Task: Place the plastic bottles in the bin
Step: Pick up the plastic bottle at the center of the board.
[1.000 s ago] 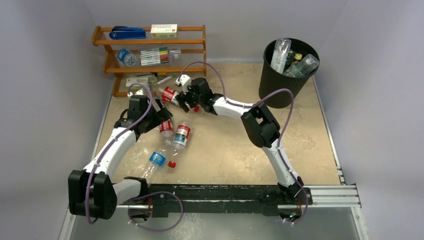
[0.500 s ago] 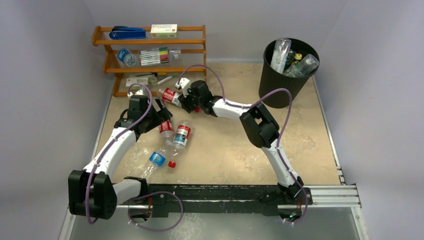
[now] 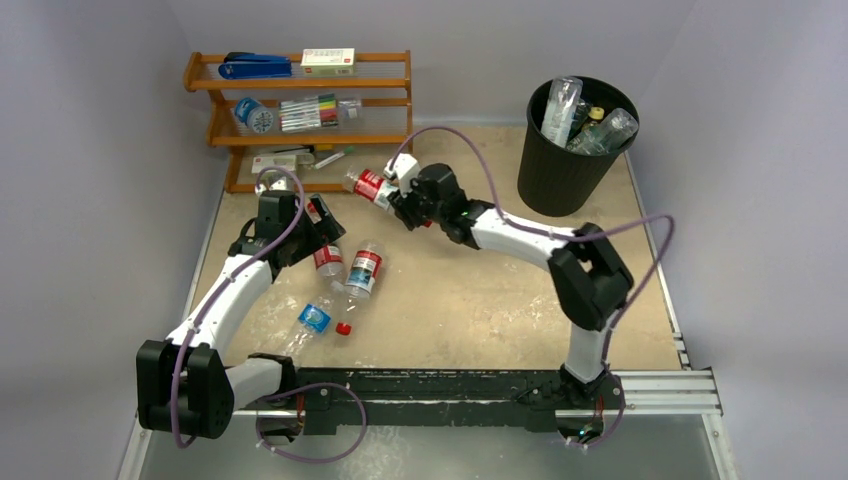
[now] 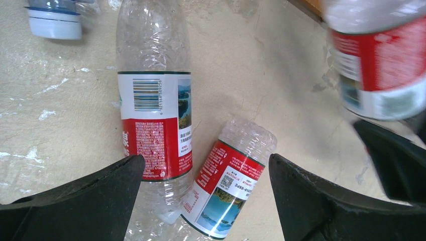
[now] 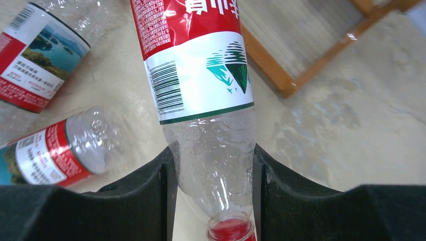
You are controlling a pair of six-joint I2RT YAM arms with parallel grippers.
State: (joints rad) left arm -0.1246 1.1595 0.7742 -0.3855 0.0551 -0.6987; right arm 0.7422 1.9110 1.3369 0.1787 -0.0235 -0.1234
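My right gripper [image 3: 405,203] is shut on a clear red-labelled bottle [image 3: 372,186] and holds it off the table. The right wrist view shows its neck [image 5: 213,150] squeezed between the jaws, red cap toward the camera. My left gripper [image 3: 322,238] is open and hovers over a red-labelled bottle [image 3: 328,258], which lies between its jaws in the left wrist view [image 4: 228,181]. A second red-labelled bottle [image 3: 362,270] and a blue-labelled one [image 3: 314,318] lie nearby. The black bin [image 3: 560,170] at the far right holds several bottles.
The wooden shelf rack [image 3: 300,85] with a blue stapler and marker pens stands at the far left, close behind both grippers. The second red-labelled bottle's red cap [image 3: 343,328] lies by the blue-labelled bottle. The right arm's purple cable [image 3: 640,225] loops near the bin.
My right gripper has lifted the red-labelled bottle and carried it to the right, away from the rack; its elbow has swung right. The left arm has hardly moved.
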